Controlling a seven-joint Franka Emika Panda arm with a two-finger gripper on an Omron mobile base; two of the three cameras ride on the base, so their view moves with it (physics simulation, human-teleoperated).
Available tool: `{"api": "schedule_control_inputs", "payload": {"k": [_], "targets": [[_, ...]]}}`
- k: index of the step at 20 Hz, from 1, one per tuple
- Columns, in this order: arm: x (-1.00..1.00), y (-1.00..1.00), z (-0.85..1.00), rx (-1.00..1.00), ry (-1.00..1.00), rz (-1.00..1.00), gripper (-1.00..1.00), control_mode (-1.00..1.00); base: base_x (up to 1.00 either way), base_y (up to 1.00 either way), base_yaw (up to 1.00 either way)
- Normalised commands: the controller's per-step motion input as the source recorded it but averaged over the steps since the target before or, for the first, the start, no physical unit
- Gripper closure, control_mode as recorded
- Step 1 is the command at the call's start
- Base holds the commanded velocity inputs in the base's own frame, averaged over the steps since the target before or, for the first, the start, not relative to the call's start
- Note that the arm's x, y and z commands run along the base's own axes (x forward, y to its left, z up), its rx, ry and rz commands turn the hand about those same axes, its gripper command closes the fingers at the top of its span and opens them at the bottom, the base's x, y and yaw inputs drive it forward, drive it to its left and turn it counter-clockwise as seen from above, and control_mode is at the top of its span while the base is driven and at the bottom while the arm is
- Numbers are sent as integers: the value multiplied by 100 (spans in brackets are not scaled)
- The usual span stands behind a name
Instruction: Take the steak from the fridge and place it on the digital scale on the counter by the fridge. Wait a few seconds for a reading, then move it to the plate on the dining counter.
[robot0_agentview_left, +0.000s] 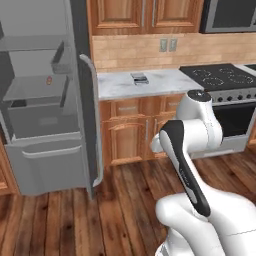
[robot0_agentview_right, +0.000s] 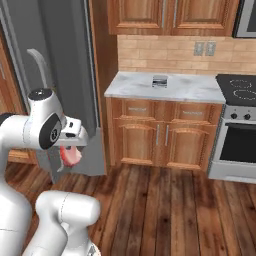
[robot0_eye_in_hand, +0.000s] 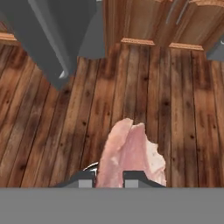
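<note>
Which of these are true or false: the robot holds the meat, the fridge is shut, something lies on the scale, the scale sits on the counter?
1. The gripper holds the steak. True.
2. The fridge is shut. False: its door stands open, shelves showing.
3. Something lies on the digital scale. False: its top is bare.
4. The scale sits on the counter beside the fridge. True.
</note>
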Motion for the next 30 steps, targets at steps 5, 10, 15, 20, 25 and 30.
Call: {"api": "schedule_control_inputs", "payload": {"k": [5,10,15,20,25,30], "targets": [[0,0,0,0,0,0,100,100,18,-100,-1],[0,0,0,0,0,0,100,100,81,-84,0],[0,0,0,0,0,0,100,100,100,-41,1],[0,0,0,0,0,0,100,100,100,-20,5],[0,0,0,0,0,0,100,100,91,-3,6],[0,0,0,0,0,0,100,100,84,0,5]]}}
